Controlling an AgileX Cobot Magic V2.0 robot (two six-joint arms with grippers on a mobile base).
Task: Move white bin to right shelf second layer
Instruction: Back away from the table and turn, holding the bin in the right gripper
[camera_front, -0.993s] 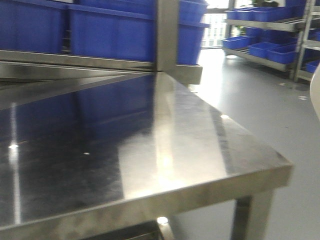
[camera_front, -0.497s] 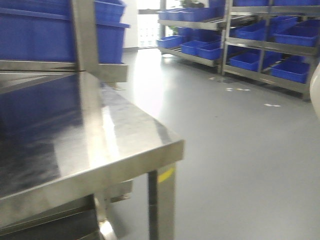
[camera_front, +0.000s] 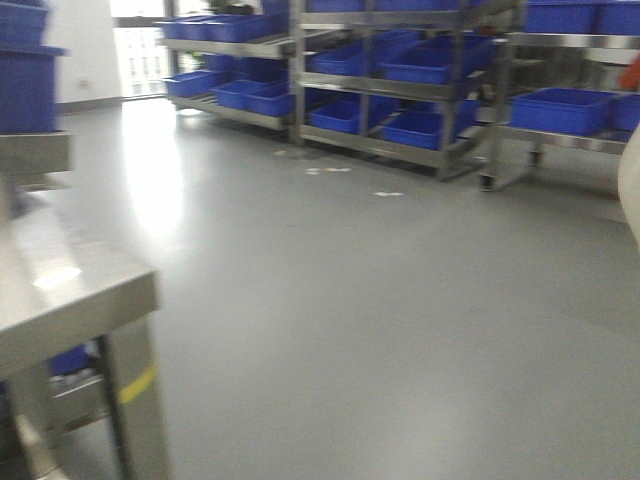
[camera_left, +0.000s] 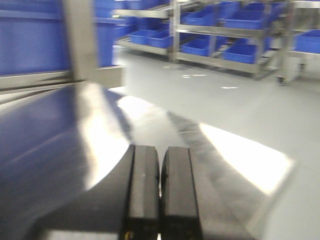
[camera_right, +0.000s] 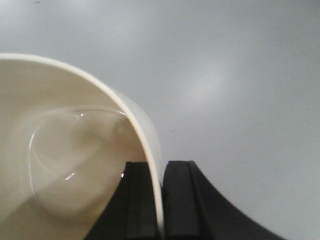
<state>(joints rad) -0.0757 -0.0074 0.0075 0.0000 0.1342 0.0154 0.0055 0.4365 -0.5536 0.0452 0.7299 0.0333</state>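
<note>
Our right gripper (camera_right: 161, 200) pinched the wall of the white bin (camera_right: 65, 150), which hung above the grey floor (camera_right: 240, 75). Our left gripper (camera_left: 160, 185) was clenched on nothing over the steel table (camera_left: 60, 130). Far off we saw racks (camera_front: 448, 92) of blue crates (camera_front: 560, 108).

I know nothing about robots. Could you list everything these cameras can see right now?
bin: one, cream-white, hanging over the floor, gripped at its rim
crates: many, blue, on the racks across the room; more above the table at far left
racks: several, steel, along the far side
table: one, shiny steel, at left
floor: grey, glossy
left tool: black, shut, empty, over the table
right tool: black, shut on the bin's rim
</note>
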